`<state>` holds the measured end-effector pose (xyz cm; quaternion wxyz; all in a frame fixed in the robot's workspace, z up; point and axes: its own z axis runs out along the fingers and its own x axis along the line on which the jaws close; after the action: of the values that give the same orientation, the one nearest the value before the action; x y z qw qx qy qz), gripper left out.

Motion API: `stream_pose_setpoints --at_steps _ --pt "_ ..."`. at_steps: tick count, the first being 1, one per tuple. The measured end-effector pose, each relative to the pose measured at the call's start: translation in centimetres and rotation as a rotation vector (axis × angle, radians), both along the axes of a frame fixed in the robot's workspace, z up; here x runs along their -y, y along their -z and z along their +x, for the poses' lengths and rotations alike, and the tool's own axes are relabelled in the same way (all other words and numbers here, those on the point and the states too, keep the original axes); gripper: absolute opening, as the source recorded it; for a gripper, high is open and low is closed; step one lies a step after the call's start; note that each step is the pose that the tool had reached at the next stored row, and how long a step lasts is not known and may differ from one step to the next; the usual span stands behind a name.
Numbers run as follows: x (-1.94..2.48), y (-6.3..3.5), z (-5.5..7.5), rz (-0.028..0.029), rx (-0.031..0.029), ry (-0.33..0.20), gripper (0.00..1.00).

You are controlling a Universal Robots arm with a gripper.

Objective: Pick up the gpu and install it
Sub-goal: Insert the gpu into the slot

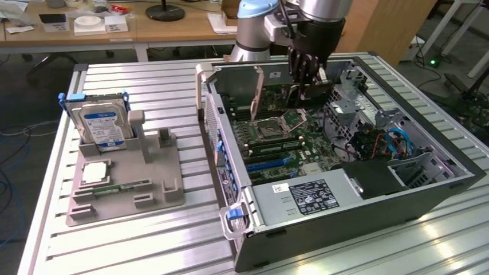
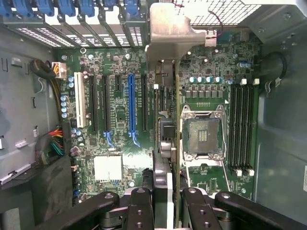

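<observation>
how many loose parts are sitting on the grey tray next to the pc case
3: a hard drive standing at the tray's far end, a square silvery chip lying flat nearer the camera, and a green memory stick lying nearer still. None looks hidden.

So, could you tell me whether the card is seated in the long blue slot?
No, the blue slot lies bare, while the gripper holds the card edge-on between it and the processor socket.

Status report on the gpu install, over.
Hand shut on gpu. Gpu on edge inside the open case, above the motherboard, not in a slot. Nothing seen blocking the blue slot.
</observation>
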<state>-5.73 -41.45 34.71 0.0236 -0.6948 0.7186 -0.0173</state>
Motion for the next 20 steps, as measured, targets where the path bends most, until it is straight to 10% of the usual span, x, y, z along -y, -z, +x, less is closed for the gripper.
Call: stream_pose_setpoints --at_steps 9,20 --pt "0.94 0.08 0.0 0.0002 0.0001 0.000 0.28" --pt "0.97 1.95 -0.8 0.0002 0.0001 0.000 0.28"
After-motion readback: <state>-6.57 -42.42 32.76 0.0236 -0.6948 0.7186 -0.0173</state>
